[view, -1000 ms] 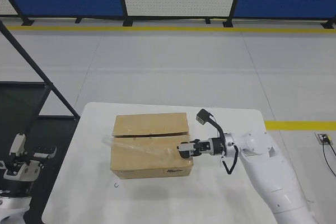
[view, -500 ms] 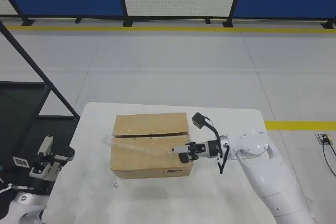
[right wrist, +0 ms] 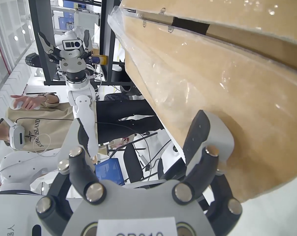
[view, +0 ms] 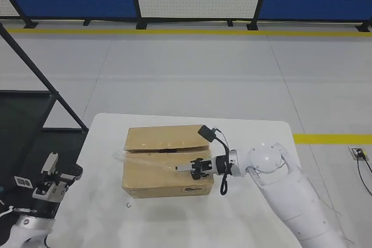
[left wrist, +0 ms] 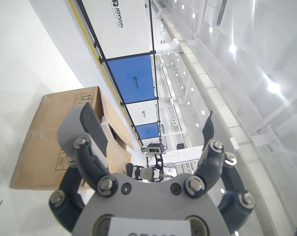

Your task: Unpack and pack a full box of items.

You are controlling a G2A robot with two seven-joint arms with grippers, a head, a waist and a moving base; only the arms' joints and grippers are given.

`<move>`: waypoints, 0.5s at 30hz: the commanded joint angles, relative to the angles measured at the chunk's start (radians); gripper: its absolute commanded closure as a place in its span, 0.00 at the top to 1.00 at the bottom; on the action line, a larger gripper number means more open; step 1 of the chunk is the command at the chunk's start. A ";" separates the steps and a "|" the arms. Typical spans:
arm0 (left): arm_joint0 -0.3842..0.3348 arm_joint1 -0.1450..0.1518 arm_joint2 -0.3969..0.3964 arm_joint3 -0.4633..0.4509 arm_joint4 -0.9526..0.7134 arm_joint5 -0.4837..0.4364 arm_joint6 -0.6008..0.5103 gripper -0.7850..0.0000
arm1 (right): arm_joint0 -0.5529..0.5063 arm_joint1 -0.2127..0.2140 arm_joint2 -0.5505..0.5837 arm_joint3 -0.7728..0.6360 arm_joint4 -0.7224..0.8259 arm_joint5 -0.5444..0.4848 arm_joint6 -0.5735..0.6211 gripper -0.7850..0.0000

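On a white table (view: 173, 218), near its middle, sits a closed brown cardboard box (view: 166, 162). Its two top flaps do not meet flush, and a narrow dark gap shows between them. A strip of clear crinkled plastic film (view: 142, 162) lies across the top of the box, and one end sticks out past the box's left edge.

The right gripper (view: 187, 168) is held low over the right part of the box top, pointing toward the left side of the table. In the right wrist view, the right gripper (right wrist: 143, 133) has its jaws spread apart and nothing between them. One finger (right wrist: 206, 133) lies against the film-covered cardboard (right wrist: 224, 87).

The left gripper (view: 61, 168) is off the left edge of the table, well apart from the box. The left wrist view shows this gripper (left wrist: 148, 126) tilted upward, jaws wide apart and empty, with the box (left wrist: 47, 148) beyond one finger.

A small C-shaped ring (view: 129, 205) lies on the table just in front of the box's front left corner, apart from it.
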 commanded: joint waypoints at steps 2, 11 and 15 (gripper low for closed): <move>0.001 0.000 -0.001 0.002 -0.002 -0.001 0.001 1.00 | 0.016 -0.006 -0.017 0.013 0.014 0.001 -0.017 1.00; 0.004 -0.001 0.000 0.012 -0.012 -0.012 0.001 1.00 | 0.058 -0.026 -0.057 0.066 0.089 -0.032 -0.051 1.00; 0.009 -0.002 0.004 0.013 -0.013 -0.014 0.001 1.00 | 0.076 -0.035 -0.072 0.090 0.122 -0.059 -0.059 1.00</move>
